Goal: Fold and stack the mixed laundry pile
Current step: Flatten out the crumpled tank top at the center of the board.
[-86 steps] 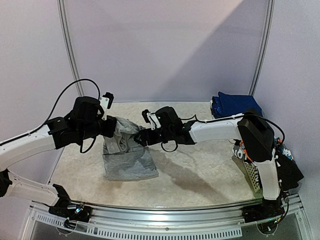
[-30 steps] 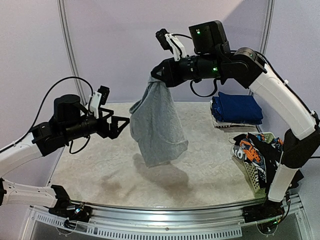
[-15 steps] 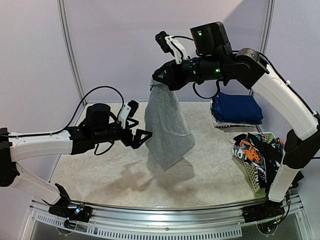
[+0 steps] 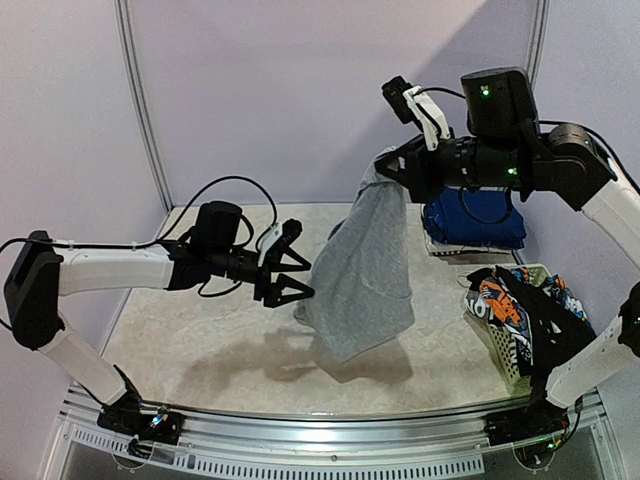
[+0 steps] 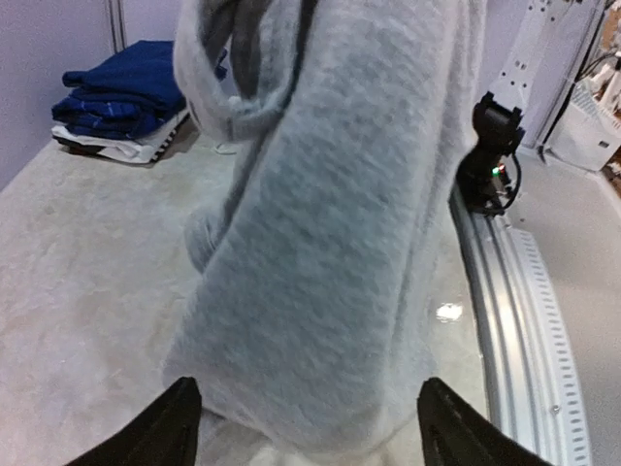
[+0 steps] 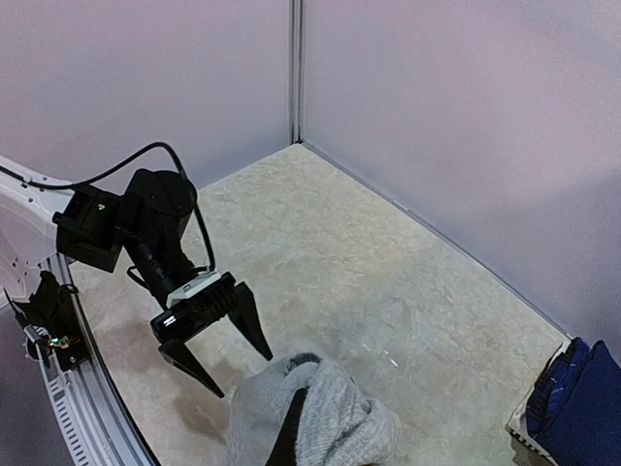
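Observation:
A grey shirt hangs in the air above the table, bunched at its top in my right gripper, which is shut on it. The right wrist view shows that grey bunch wrapped around my right gripper. My left gripper stands open at the shirt's lower left edge. In the left wrist view the shirt fills the frame, its hem hanging just ahead of my left gripper, between its spread fingertips. More of the mixed laundry pile, an orange printed piece and black cloth, sits in the basket.
A white lattice basket stands at the right front. A folded navy stack lies at the back right, on a white and striped piece. A metal rail runs along the near table edge.
My right arm has carried the hanging shirt to the right. My left arm has reached right after it, and its open jaws now sit at the shirt's lower edge.

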Motion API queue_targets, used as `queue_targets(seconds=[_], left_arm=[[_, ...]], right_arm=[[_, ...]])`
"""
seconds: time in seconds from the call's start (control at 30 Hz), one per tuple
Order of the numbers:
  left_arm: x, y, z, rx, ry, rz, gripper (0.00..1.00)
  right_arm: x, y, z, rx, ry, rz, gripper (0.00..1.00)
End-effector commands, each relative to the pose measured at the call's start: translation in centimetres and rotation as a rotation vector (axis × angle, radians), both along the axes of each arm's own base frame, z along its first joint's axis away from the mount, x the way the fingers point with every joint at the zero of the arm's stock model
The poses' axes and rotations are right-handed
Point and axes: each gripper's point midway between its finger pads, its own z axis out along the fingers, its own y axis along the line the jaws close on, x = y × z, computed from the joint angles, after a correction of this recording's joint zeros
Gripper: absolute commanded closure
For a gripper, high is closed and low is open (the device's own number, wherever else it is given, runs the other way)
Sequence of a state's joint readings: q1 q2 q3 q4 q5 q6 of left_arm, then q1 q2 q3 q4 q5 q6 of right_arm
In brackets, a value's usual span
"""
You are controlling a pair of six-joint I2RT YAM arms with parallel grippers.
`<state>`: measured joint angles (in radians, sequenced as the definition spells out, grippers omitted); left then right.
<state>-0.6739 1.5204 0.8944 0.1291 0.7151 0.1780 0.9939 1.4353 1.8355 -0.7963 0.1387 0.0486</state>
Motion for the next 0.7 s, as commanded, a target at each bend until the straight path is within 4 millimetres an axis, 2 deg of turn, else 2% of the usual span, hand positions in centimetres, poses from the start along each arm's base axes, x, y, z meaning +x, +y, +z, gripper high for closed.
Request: queue_targets(seconds=[0.0,0.03,0.1,0.13,0.27,0.4,0.47,0.57,0.63,0.67], left_arm=[[-2.8,-1.1,-0.6,-0.043,0.092,-0.23,0.42],[-2.7,-1.4,-0.8,-0.056,0.105,-0.243,0.41],[-1.9,-2.3,-1.0,-0.085,0.116,-0.236,0.25],[-1.3,-2.9,-1.2,-0.094,0.121,-0.209,0.22],[1.8,-4.9,-1.4,-0.111,0.076,-0.106,0.22],[4.8,-6.1,-2.8,-0.069,0.037,-0.015,0.18],[4.9,-6.9,-3.8,-0.057,0.062,-0.044,0.17],[4.0,-8.2,-5.2,-0.041,0.06,-0.081,0.18],[3.7,-8.9,-6.2,-0.024,0.053,-0.083,0.22],[3.8,-9.2,-6.5,-0.023,0.056,-0.086,0.29]], right_arm=[[1.4,-1.9,1.9,0.061,-0.052,-0.101,1.0],[1.5,-2.0,1.9,0.061,-0.052,-0.105,1.0],[1.5,-2.2,1.9,0.068,-0.053,-0.105,1.0],[1.4,-2.3,2.0,0.072,-0.054,-0.103,1.0],[1.4,-2.5,2.0,0.073,-0.056,-0.102,1.0],[1.3,-3.0,1.9,0.072,-0.059,-0.109,1.0],[1.2,-3.4,2.1,0.08,-0.065,-0.118,1.0],[1.2,-3.8,2.5,0.088,-0.073,-0.128,1.0],[1.3,-4.0,2.7,0.089,-0.077,-0.138,1.0],[1.4,-4.1,2.7,0.089,-0.079,-0.144,1.0]])
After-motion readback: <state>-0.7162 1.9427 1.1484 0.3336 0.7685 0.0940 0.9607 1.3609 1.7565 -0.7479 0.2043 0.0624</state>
